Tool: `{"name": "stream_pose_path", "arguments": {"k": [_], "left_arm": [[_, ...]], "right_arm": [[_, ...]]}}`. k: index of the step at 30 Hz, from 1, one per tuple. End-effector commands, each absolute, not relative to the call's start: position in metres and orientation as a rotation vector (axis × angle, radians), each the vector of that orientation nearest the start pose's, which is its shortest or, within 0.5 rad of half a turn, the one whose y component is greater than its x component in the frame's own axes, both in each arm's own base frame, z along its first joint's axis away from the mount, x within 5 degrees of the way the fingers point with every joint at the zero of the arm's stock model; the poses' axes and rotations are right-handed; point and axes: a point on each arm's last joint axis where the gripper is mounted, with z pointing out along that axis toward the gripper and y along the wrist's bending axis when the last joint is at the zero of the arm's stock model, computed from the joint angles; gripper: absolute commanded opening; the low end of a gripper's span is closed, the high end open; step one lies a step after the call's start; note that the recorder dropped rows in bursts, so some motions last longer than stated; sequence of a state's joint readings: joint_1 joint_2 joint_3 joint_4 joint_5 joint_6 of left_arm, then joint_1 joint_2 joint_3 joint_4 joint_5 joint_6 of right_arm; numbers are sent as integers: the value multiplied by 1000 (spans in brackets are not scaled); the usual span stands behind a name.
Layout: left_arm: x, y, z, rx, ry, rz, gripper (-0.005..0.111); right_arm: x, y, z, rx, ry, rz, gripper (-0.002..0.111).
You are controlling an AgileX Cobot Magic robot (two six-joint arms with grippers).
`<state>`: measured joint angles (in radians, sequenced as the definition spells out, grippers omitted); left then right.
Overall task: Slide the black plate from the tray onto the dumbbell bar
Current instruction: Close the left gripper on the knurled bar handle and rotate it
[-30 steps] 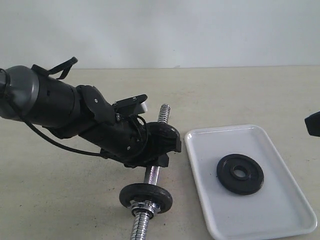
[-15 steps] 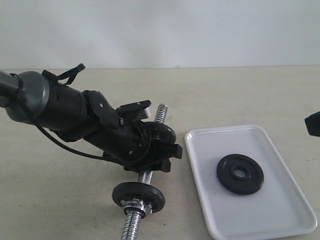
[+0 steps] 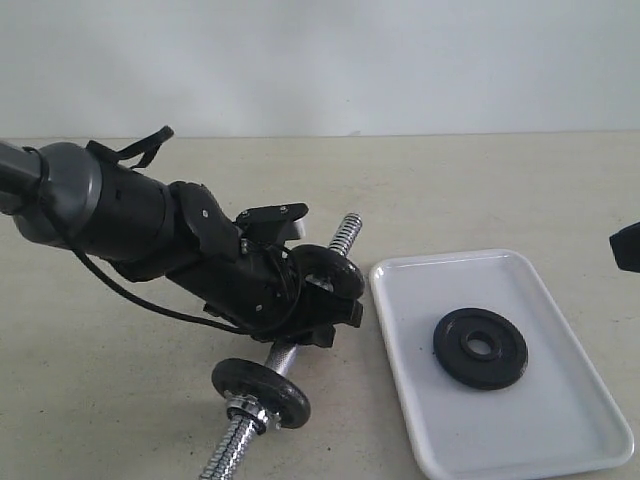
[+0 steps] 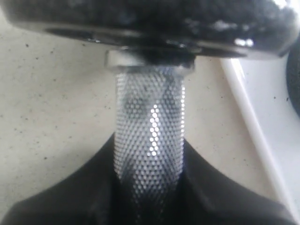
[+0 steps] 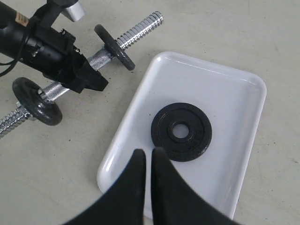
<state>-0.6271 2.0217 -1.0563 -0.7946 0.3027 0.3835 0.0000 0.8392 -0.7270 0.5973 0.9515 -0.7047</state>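
Observation:
The black plate [image 3: 480,347] lies flat in the white tray [image 3: 560,405], also in the right wrist view [image 5: 181,131]. The dumbbell bar [image 3: 346,234] lies slanted left of the tray. It carries one black disc [image 3: 260,392] with a chrome collar nut [image 3: 240,412] near its close end and a second disc [image 3: 330,270] further up. My left gripper [image 3: 322,308] is shut on the bar's knurled middle [image 4: 149,136], its fingers pressed against both sides. My right gripper [image 5: 147,157] hangs shut and empty over the tray's [image 5: 225,89] near rim, beside the plate.
The beige tabletop [image 3: 480,190] stretches behind the tray and bar to a pale wall. A black corner of the right arm [image 3: 627,248] shows at the right edge. The left arm's bulky body [image 3: 120,215] and its cable [image 3: 130,293] lie over the table's left side.
The bar has pivoted in the left gripper: its near end with the disc and nut swung left, its far threaded end swung right. The plate, tray and right arm have not moved.

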Motion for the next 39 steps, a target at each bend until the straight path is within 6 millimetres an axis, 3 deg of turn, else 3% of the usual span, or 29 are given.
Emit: {"name": "stream_pose_path", "arguments": {"k": [1,5,10,12,14,18,36,39], "left_arm": [[283,-229,86,648,2797,-490,4],[281,-226,86,863,2802,-419,4],[286,-226,93,1006,2792,-341,4],[287,-222,97,1177,2779,-242,4],[290,-216,97,1239,2781,-116,4],[292,-206,97,1199,2816,50,4],[290,-204,97,1187,2850,61,4],[290,-204,97,1185,2857,62,12]], "right_arm": [[144,42,315,-591,2279,417,0],[144,41,315,-590,2277,416,0],[144,41,315,-590,2277,416,0],[144,41,315,-590,2277,416,0],[144,41,315,-590,2277,416,0],[144,41,315,-590,2277,416,0],[143,42,315,-595,2283,421,0],[143,42,315,-595,2283,421,0]]}}
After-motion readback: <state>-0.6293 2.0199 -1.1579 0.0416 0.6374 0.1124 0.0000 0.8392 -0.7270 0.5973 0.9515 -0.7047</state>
